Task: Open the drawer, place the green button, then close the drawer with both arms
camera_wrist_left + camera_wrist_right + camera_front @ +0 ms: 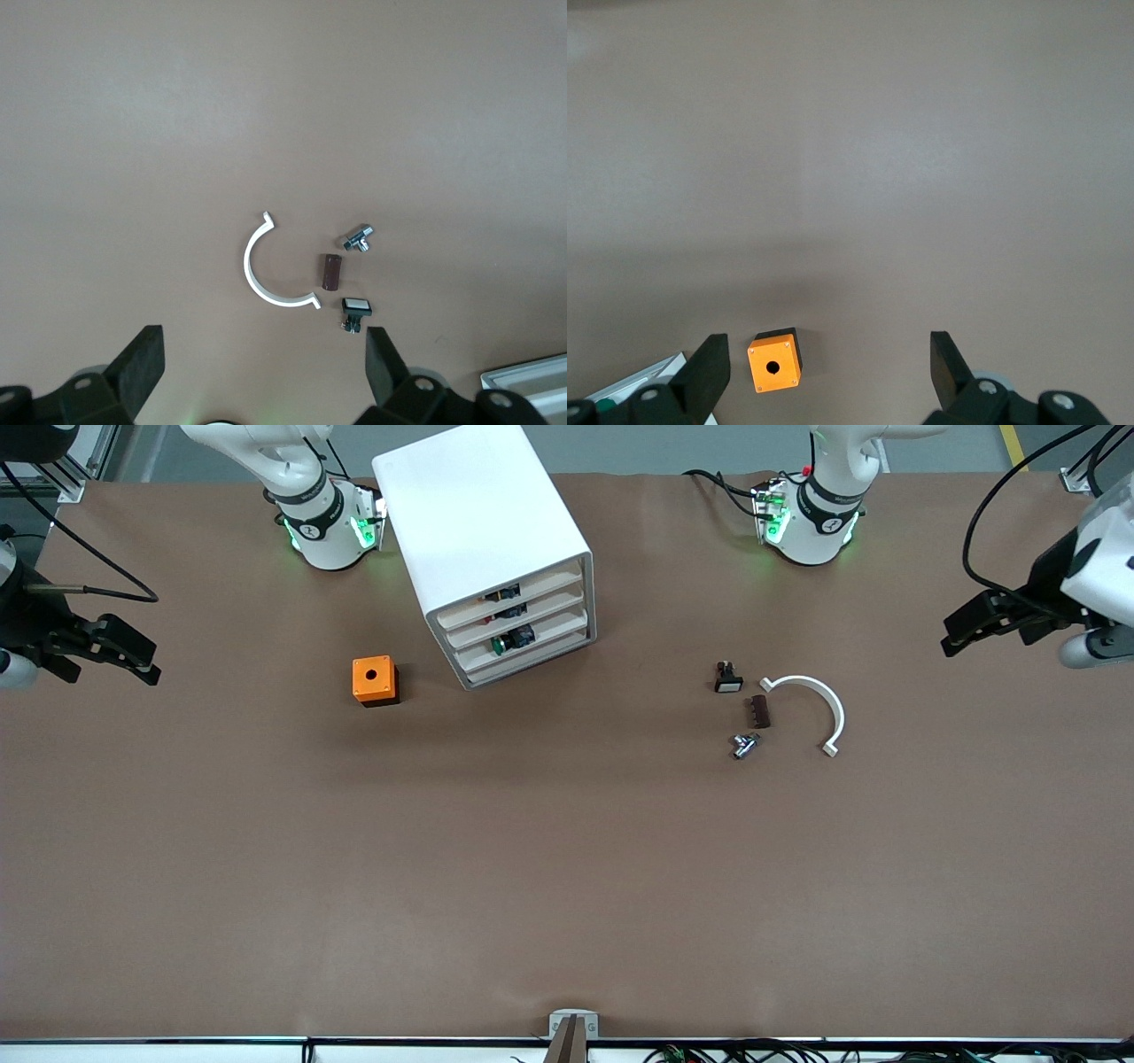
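Note:
The white cabinet [483,531] stands between the arm bases, nearer the right arm's base. Its third drawer down [558,631] sits flush with the other drawers. The green-capped button [499,645] shows inside that drawer. My left gripper [952,636] is open and empty, up in the air over the left arm's end of the table. It looks down on the small parts in its wrist view [263,350]. My right gripper [152,666] is open and empty over the right arm's end. In its wrist view [826,350] it is over bare table by the orange cube.
An orange cube [375,680] with a round hole stands beside the cabinet toward the right arm's end. A black switch with a white cap [727,679], a brown block [759,711], a metal fitting [744,745] and a white half-ring [819,707] lie toward the left arm's end.

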{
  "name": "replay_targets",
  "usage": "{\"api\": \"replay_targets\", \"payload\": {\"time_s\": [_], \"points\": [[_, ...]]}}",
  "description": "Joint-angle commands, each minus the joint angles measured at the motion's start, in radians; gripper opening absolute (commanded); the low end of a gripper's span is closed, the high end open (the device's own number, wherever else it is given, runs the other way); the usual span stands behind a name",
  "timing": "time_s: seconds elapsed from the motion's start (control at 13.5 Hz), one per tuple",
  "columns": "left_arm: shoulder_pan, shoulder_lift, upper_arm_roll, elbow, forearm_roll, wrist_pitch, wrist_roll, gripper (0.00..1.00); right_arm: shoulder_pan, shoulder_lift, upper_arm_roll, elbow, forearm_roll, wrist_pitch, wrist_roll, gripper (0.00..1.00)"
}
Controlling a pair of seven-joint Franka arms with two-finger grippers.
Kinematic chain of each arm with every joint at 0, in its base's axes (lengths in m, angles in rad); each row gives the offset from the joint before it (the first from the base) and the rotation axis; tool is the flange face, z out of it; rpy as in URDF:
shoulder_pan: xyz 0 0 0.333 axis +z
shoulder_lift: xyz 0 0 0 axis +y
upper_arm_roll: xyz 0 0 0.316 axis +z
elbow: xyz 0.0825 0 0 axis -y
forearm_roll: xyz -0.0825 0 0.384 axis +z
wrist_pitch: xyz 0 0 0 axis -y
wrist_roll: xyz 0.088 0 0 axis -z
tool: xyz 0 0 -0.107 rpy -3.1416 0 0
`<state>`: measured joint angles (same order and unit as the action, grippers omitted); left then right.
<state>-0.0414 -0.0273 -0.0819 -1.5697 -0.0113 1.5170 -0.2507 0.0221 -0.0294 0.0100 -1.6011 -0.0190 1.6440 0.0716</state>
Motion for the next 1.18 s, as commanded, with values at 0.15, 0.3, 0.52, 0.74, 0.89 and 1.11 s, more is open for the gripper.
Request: {"api": "replay_targets", "payload": {"time_s": [0.15, 0.3, 0.52, 0.74, 0.89, 1.11], "points": [[0.037, -0.062, -0.033, -0.093, 0.025, 0.028, 0.021, 1.00, 0.007, 0.002, -0.002, 0.010, -0.022, 0.000, 0.008, 1.00], [0.038, -0.080, -0.032, -0.116, 0.025, 0.037, 0.021, 1.00, 0.001, 0.002, -0.004, 0.007, -0.024, -0.001, 0.004, 1.00], [0.038, -0.080, -0.029, -0.108, 0.025, 0.034, 0.062, 1.00, -0.002, 0.012, -0.005, 0.006, -0.026, 0.000, 0.007, 1.00], [0.040, -0.079, -0.027, -0.107, 0.028, 0.034, 0.065, 1.00, -0.001, 0.025, -0.005, 0.006, -0.026, 0.017, 0.007, 1.00], [0.038, -0.071, -0.029, -0.090, 0.059, 0.031, 0.065, 1.00, -0.002, 0.026, -0.004, 0.006, -0.026, 0.017, -0.002, 1.00], [0.040, -0.068, -0.029, -0.072, 0.059, 0.029, 0.060, 1.00, 0.001, 0.026, -0.005, 0.007, -0.027, 0.019, -0.004, 1.00]]}}
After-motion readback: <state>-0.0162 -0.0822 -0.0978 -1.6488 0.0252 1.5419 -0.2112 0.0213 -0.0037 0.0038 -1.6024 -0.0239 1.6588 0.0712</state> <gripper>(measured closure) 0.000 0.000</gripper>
